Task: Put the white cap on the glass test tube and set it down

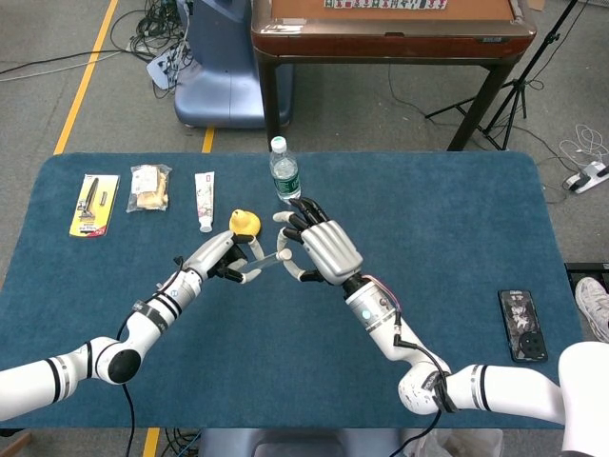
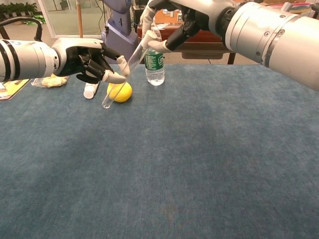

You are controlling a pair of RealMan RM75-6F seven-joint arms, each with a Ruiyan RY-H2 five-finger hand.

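Above the blue table (image 1: 457, 219), mid-left: glass test tube (image 2: 121, 74), tilted, clear of the cloth, pinched partway along by the left hand (image 2: 88, 60). Right hand (image 1: 322, 246) at the tube's upper end, thumb and one finger closed on the white cap (image 2: 145, 43); remaining fingers spread. Chest view shows the tube's rounded lower end hanging in front of the yellow rubber duck. Head view alone shows a phone (image 1: 521, 325) at the right edge; both views show packets (image 1: 149, 187) far left. Water bottle (image 1: 284, 171) upright behind the hands.

Head view overhead, chest view low, sharing table (image 1: 457, 238)
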